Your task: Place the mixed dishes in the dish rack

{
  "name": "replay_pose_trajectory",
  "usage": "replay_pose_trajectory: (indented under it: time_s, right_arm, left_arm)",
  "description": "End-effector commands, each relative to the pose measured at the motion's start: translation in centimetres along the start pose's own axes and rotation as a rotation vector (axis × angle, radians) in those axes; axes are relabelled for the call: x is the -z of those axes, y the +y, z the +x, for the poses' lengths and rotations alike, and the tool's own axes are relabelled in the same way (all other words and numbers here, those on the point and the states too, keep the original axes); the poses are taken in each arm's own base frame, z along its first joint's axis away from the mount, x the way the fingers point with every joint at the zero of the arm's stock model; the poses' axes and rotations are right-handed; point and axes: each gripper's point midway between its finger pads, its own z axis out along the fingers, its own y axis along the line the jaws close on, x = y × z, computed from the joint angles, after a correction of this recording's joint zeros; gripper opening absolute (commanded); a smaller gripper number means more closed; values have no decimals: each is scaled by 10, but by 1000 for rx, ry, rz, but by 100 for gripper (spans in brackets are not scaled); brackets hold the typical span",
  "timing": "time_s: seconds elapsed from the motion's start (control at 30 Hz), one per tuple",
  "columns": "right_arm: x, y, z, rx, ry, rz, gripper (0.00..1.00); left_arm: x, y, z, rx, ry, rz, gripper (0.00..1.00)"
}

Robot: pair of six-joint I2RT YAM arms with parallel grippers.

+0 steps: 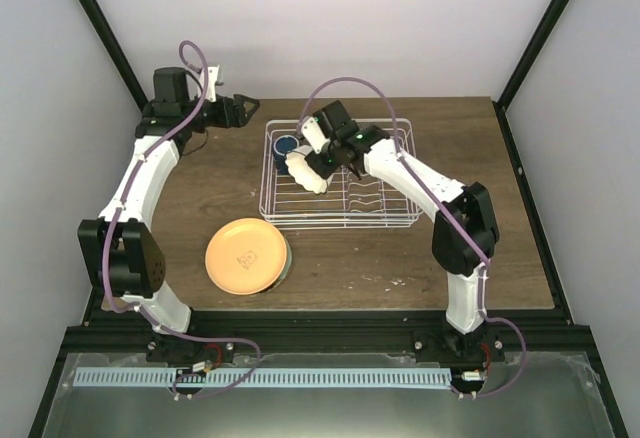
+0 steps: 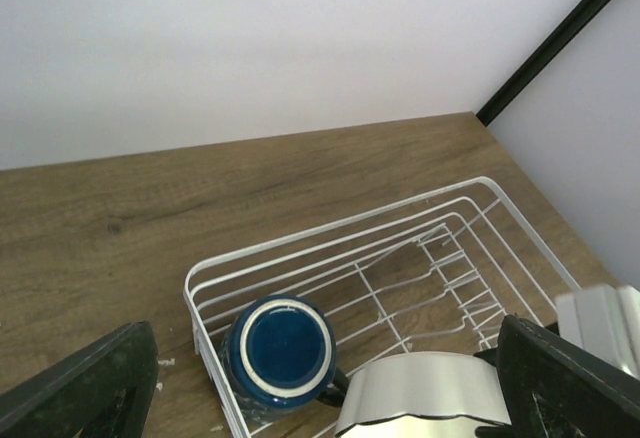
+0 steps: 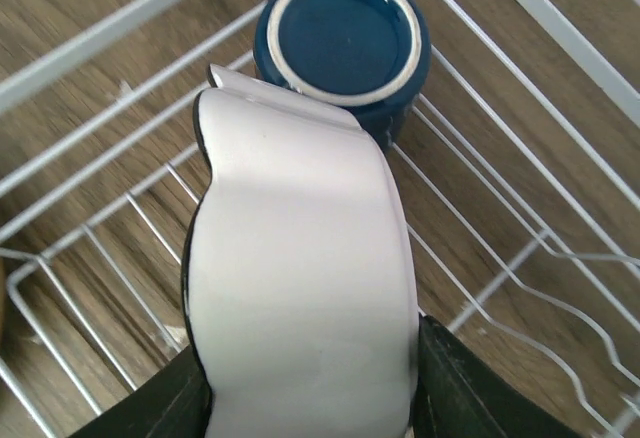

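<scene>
The white wire dish rack (image 1: 385,220) stands at the back middle of the table. A dark blue mug (image 1: 285,145) sits upside down in its back left corner. My right gripper (image 1: 318,163) is shut on the small white scalloped dish (image 1: 303,173) and holds it on edge over the rack's left part, right beside the mug. In the right wrist view the dish (image 3: 300,278) fills the gap between the fingers (image 3: 480,388), with the mug (image 3: 345,38) just beyond. The orange-yellow plate (image 1: 245,256) lies on the mint-green plate (image 1: 288,261), whose rim alone shows. My left gripper (image 1: 243,109) is open and empty, left of the rack.
The left wrist view looks down on the rack (image 2: 400,228), the mug (image 2: 280,351) and the held dish (image 2: 430,393). White walls and black frame posts (image 1: 100,28) close the table's back corners. The rack's tines (image 1: 360,193) stand in its right half.
</scene>
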Motion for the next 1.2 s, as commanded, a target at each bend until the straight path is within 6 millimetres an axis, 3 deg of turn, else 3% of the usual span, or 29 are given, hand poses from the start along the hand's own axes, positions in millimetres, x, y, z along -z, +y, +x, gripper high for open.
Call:
replay_pose_trajectory:
  time_s: [0.0, 0.23, 0.43, 0.77, 1.17]
  right_arm:
    - [38, -23, -26, 122, -50, 275, 20]
    - [35, -25, -10, 215, 66, 468, 20]
    - [17, -21, 10, 328, 157, 573, 20]
    - [-7, -4, 11, 432, 187, 623, 22]
    - [-7, 35, 33, 508, 223, 492, 48]
  left_arm:
    - [8, -5, 2, -13, -11, 13, 94]
    - [10, -7, 14, -7, 6, 20, 94]
    - [12, -7, 23, -6, 18, 23, 94]
    - [19, -9, 29, -12, 20, 9, 95]
    - [15, -8, 31, -2, 30, 16, 95]
